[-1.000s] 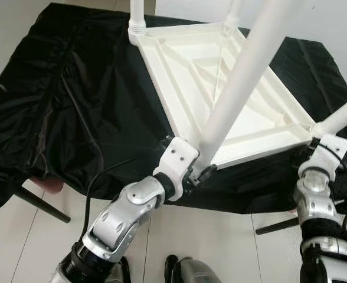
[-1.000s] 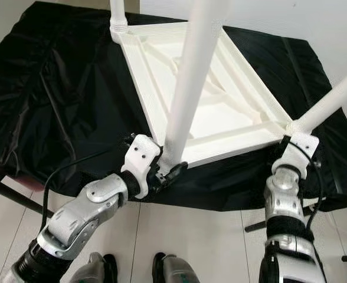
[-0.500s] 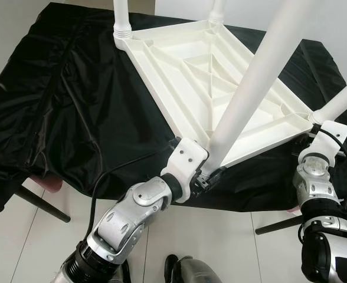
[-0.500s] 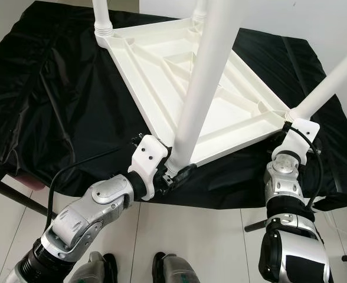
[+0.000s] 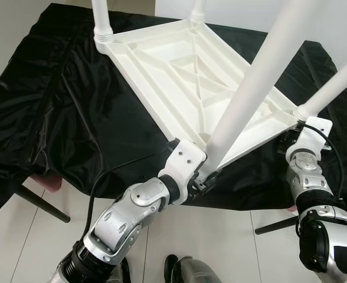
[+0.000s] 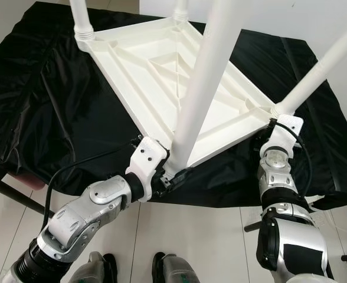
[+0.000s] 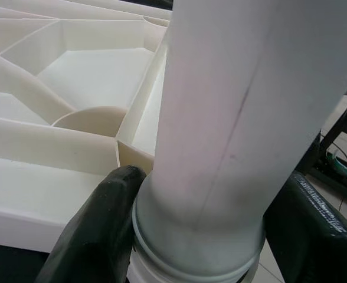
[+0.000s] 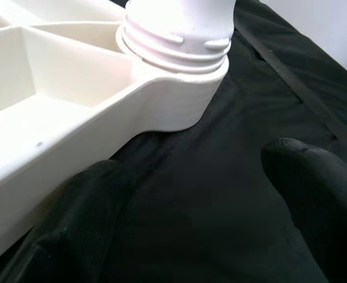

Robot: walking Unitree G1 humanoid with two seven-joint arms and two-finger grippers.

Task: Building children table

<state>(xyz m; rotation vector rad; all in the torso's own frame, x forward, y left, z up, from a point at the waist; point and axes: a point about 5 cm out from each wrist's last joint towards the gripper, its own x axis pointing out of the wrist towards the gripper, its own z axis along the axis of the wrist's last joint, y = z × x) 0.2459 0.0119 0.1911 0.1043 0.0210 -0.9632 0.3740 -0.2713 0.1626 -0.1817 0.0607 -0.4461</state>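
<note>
A white plastic children's table (image 5: 179, 71) lies upside down on a black cloth (image 5: 55, 106), its ribbed underside facing up. White legs stand in its corners. My left gripper (image 5: 206, 175) is shut on the base of the near leg (image 5: 250, 88); in the left wrist view both black fingers (image 7: 102, 218) press against that leg (image 7: 232, 118) just above its socket. My right gripper (image 6: 267, 137) sits at the right corner, below the right leg (image 5: 333, 88). The right wrist view has its fingers (image 8: 91, 194) spread wide over the cloth, short of the corner socket (image 8: 179, 94), holding nothing.
The cloth-covered surface ends just in front of my arms; pale floor tiles (image 5: 20, 247) lie below. Dark stand legs (image 5: 41, 205) stick out under the cloth at left and right. A pink object (image 5: 48, 185) peeks out at the left edge. A white wall (image 5: 333, 23) stands behind.
The table has swung on the cloth: its far-left corner went left and its right corner moved away from me. My right gripper followed that corner. The left gripper kept its hold.
</note>
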